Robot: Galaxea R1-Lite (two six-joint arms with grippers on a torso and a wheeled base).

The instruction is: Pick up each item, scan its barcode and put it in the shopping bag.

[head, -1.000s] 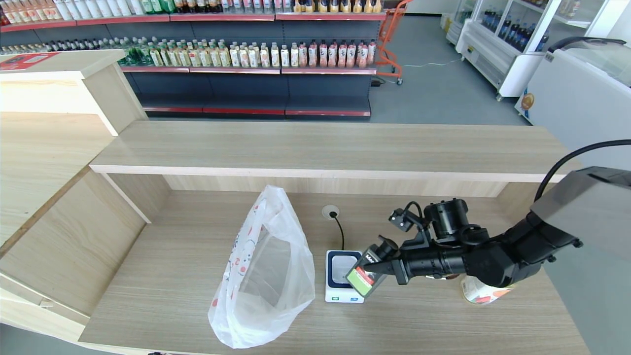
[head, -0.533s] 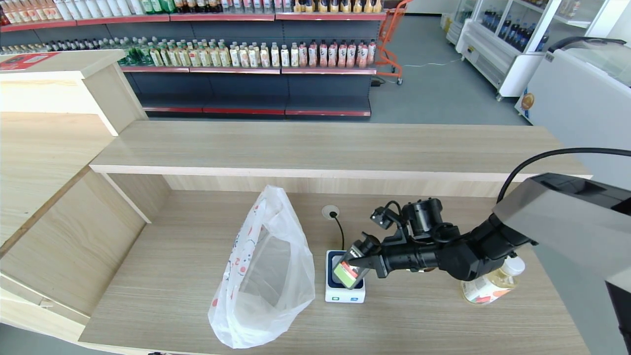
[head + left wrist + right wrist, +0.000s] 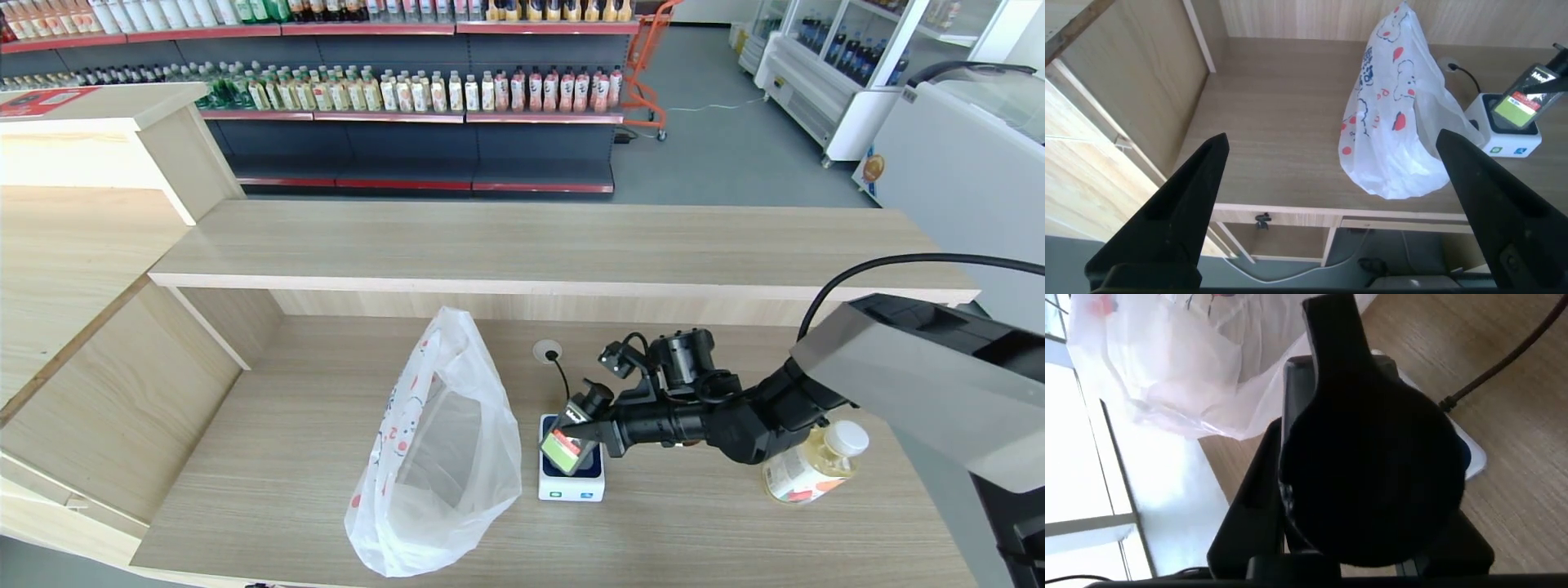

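The right gripper (image 3: 581, 429) has its fingers clamped on a small dark pack (image 3: 563, 447) with a green and red label, held tilted just above the white scanner (image 3: 571, 487). The white shopping bag (image 3: 441, 457) stands open just left of the scanner. A bottle (image 3: 808, 469) stands at the right of the tabletop (image 3: 269, 457). The left gripper (image 3: 1331, 163) hangs with its fingers wide apart.

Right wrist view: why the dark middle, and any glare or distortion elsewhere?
Right wrist view: the right gripper and its small package loom as an unlit silhouette; the strip beyond the shopping bag is blown out white. Head view: the top shelf rail bends, wide-lens distortion. Left wrist view: even light, no glare.
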